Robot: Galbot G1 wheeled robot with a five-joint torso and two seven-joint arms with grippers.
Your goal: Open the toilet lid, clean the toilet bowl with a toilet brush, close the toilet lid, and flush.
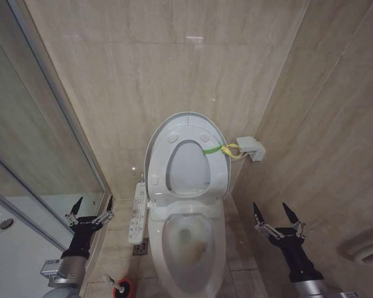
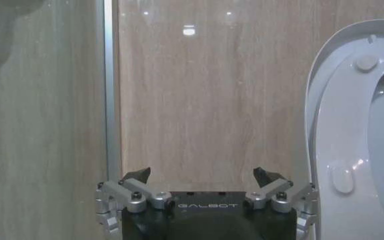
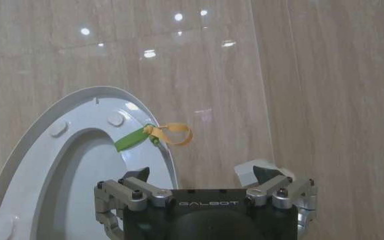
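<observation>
Standing handle-up in its red holder point(image 1: 124, 288) at the near left of the toilet bowl point(image 1: 188, 242), the toilet brush point(image 1: 110, 281) sits nearer the empty, spread left gripper point(image 1: 90, 208); right gripper point(image 1: 276, 216) likewise open, toilet lid point(image 1: 185, 127) already raised.

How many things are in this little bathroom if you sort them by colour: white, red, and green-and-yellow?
White: 5 - toilet lid, seat ring, toilet bowl, wall box, side control panel
Red: 1 - brush holder
Green-and-yellow: 1 - band tied to the lid's edge
Total: 7
</observation>
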